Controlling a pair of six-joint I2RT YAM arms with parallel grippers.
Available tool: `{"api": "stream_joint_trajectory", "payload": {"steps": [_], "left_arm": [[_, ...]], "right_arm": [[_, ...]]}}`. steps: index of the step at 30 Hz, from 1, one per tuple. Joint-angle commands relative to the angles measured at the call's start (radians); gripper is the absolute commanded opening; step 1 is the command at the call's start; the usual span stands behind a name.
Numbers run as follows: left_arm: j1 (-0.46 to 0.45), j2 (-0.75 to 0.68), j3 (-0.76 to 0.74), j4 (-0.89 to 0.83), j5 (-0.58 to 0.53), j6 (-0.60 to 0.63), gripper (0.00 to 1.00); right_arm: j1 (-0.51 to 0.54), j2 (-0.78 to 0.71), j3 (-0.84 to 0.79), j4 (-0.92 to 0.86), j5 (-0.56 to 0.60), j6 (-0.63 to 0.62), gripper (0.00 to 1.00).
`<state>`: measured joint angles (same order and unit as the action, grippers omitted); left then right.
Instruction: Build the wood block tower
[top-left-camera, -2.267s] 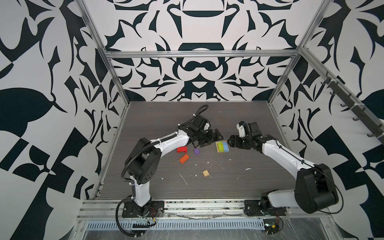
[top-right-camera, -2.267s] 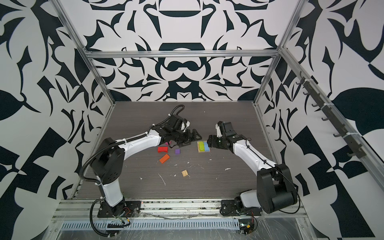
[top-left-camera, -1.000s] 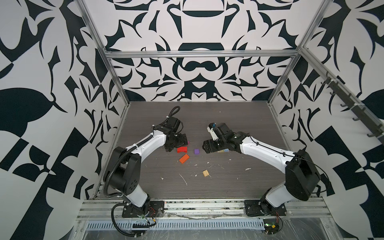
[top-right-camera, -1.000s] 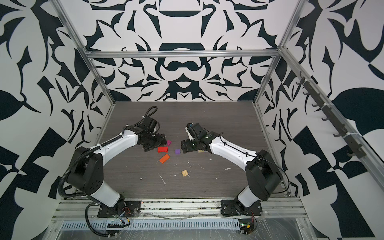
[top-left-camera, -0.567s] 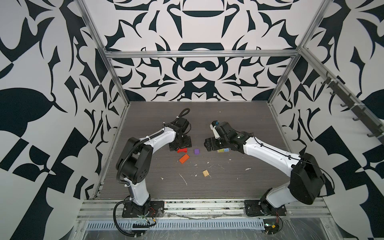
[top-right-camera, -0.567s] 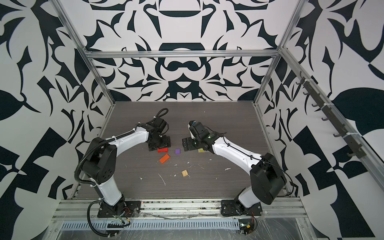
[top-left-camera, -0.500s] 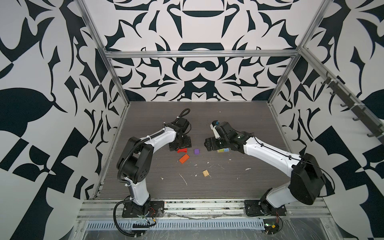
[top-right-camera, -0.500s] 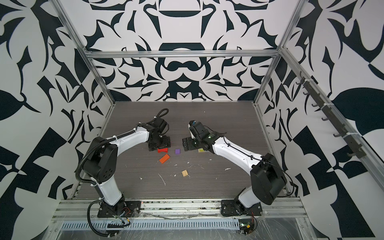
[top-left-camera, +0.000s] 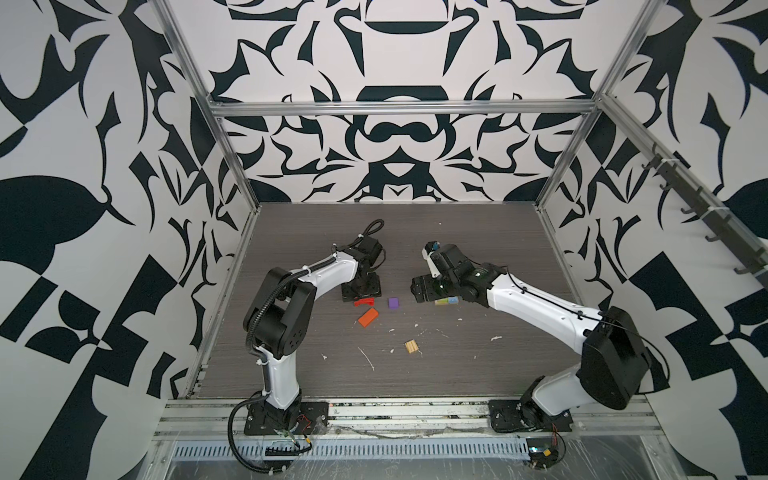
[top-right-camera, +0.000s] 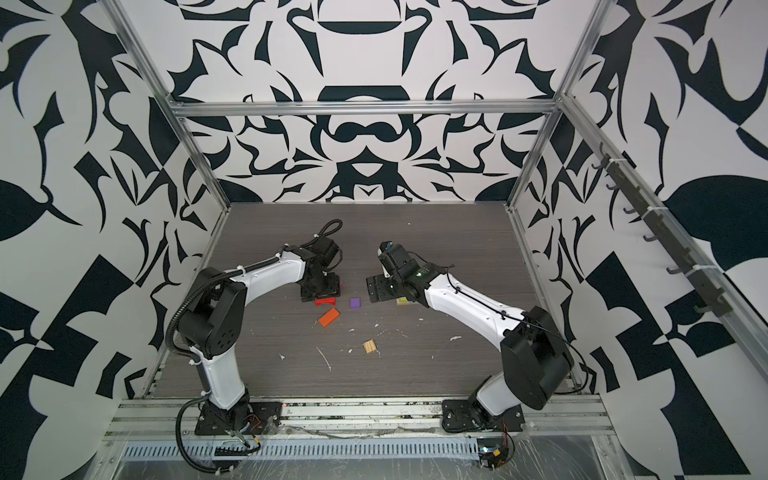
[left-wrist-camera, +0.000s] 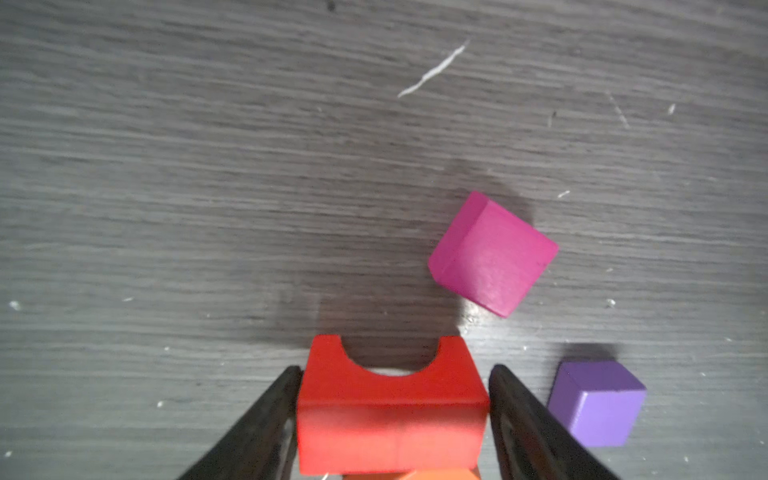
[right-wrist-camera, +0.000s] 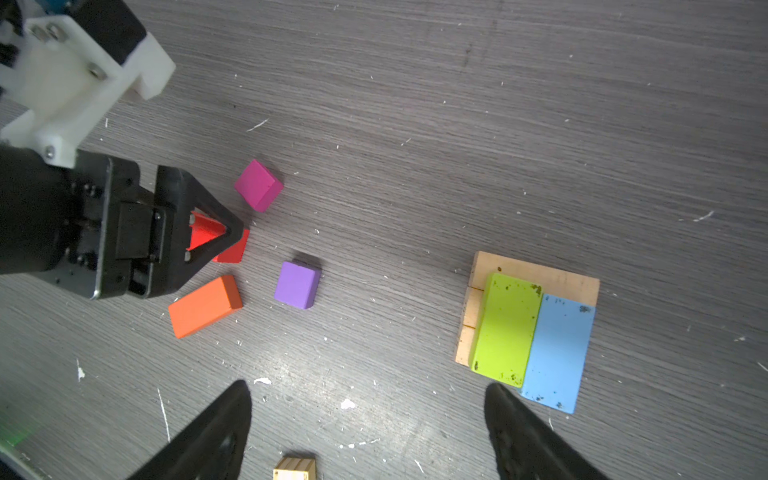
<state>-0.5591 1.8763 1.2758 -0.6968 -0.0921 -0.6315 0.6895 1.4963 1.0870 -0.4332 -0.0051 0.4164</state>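
Left wrist: red block between left gripper jaws (apparently touching).

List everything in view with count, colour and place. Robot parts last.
red block: 1, red, arched notch, on the table between the left gripper jaws
orange block: 1, orange, flat beside the red block
purple cube: 1, purple, mid-table, alone
magenta cube: 1, magenta, near the red block, apart
ridged square: 1, tan, nearest the front, alone
planks: several, tan, side by side, right side
green block: 1, lime, on the planks
blue block: 1, light blue, against the green block
table: 1, dark grey, white flecks
left gripper: 1, black, grip unclear
right gripper: 1, black, open, empty
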Motion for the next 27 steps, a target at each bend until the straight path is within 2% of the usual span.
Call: {"api": "stream_joint_trajectory", "payload": {"steps": [1, 11, 27], "left_arm": [[-0.009, 0.03, 0.034, -0.053, -0.013, 0.005, 0.68], [-0.015, 0.002, 0.038, -0.058, 0.013, 0.0, 0.48], [-0.015, -0.116, 0.06, -0.02, 0.172, -0.033, 0.43]], "right_arm": [[-0.002, -0.034, 0.006, -0.011, 0.025, -0.007, 0.91], [-0.014, -0.022, 0.016, -0.013, 0.024, -0.014, 0.9], [-0.087, -0.112, -0.058, 0.011, 0.024, 0.011, 0.88]]}}
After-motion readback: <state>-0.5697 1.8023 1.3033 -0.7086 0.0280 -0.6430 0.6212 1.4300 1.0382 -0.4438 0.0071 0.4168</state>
